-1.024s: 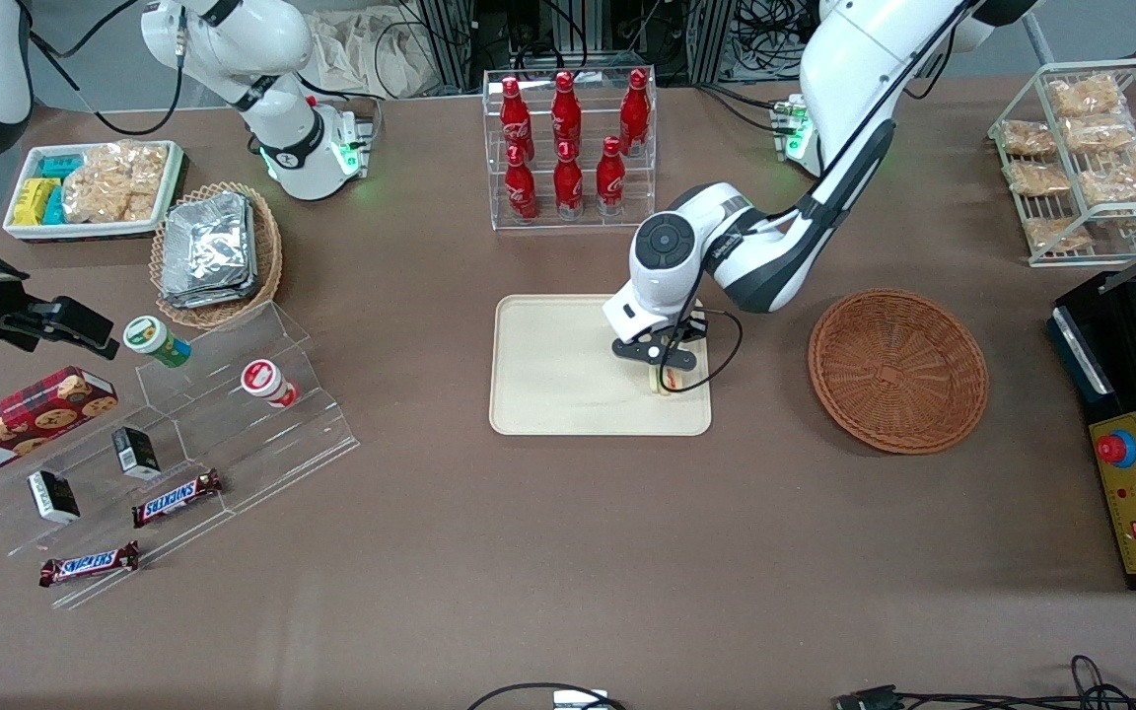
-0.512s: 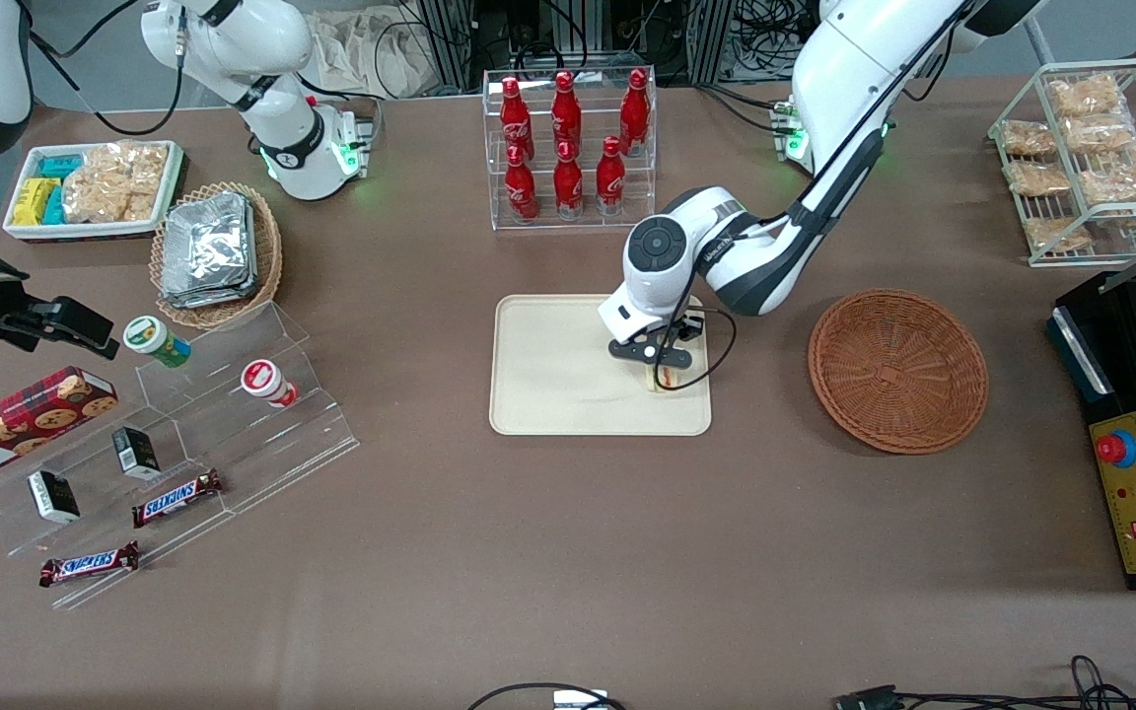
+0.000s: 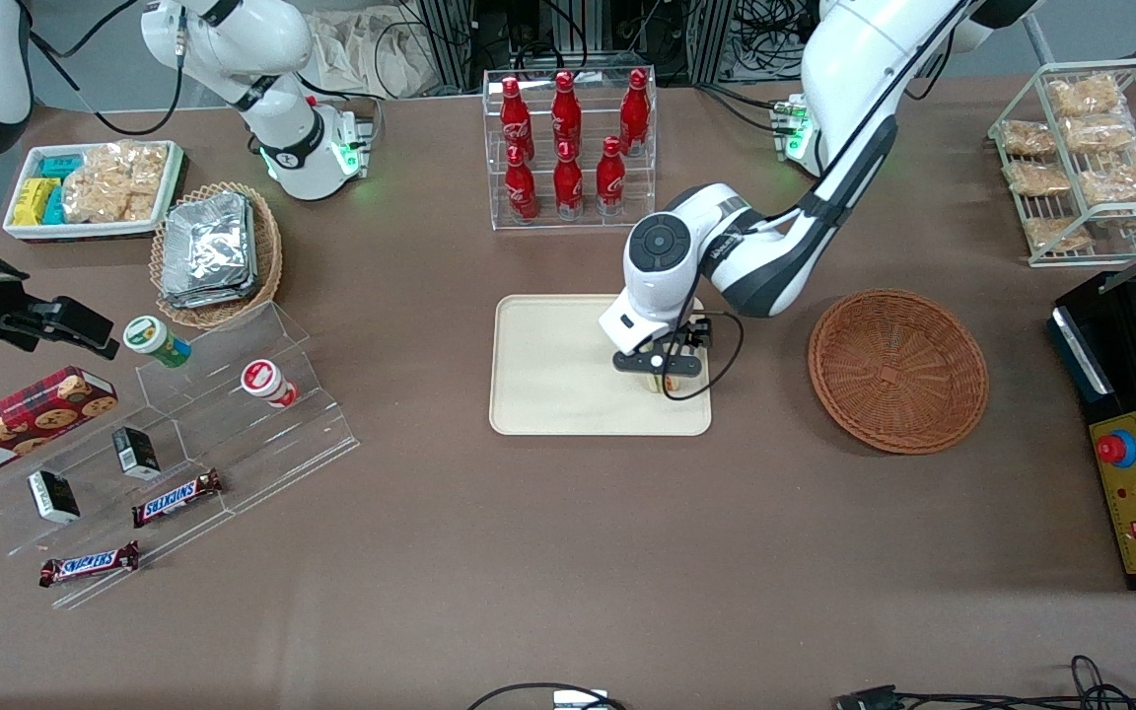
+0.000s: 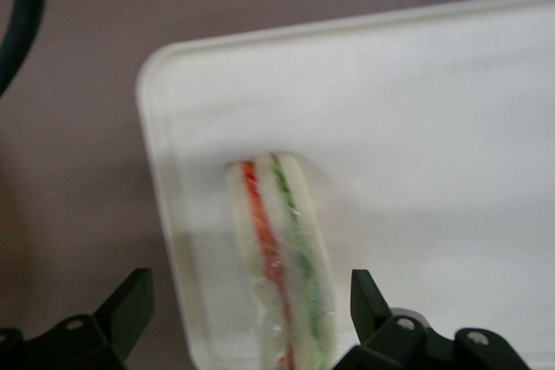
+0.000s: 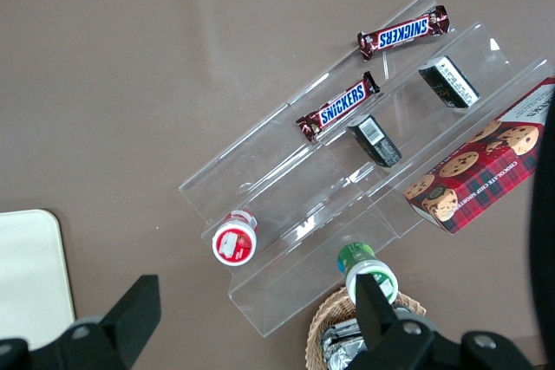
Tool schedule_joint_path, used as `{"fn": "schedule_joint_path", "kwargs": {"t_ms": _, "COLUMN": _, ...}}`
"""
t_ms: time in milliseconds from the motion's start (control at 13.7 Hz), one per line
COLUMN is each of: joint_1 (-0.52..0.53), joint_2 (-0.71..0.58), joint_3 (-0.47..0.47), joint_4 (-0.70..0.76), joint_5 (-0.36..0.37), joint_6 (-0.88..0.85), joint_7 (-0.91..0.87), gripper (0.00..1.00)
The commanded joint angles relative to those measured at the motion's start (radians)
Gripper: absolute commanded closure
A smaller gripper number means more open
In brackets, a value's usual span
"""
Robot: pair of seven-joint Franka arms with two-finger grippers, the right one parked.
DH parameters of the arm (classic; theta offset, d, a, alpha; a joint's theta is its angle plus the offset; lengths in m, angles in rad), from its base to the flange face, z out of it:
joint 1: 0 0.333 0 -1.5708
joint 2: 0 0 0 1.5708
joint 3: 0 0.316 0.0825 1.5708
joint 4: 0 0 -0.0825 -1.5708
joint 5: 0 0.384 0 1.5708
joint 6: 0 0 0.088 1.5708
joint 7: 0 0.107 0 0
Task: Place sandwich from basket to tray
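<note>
One sandwich (image 4: 282,257) now stands on the tray (image 4: 434,119), basket (image 3: 898,370) emptied. The gripper (image 4: 251,314) has spread wide around it, fingers apart from the bread, so delivery looks done.

Below the black end effector (image 4: 247,318), the pale sandwich (image 4: 282,257) shows orange-red and green stripes on the cream tray (image 3: 548,394). Beside it, the basket (image 3: 898,370) is brown wicker; counter (image 3: 529,552) brown.

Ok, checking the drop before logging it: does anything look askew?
Slightly: the sandwich stands on edge, close to the tray corner rim. The open claw straddles it without touching. The basket holds nothing.
</note>
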Motion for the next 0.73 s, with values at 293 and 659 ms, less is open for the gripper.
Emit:
{"fn": "schedule_joint_path", "kwargs": {"t_ms": 293, "joint_1": 0.195, "joint_2": -0.081, "joint_3": -0.002, "joint_4": 0.120, "joint_5": -0.060, "joint_6": -0.158, "joint_7": 0.031, "gripper": 0.00}}
{"fn": "schedule_joint_path", "kwargs": {"t_ms": 659, "joint_1": 0.358, "joint_2": -0.164, "joint_3": -0.005, "joint_4": 0.123, "joint_5": -0.166, "joint_6": -0.283, "joint_7": 0.266, "gripper": 0.00}}
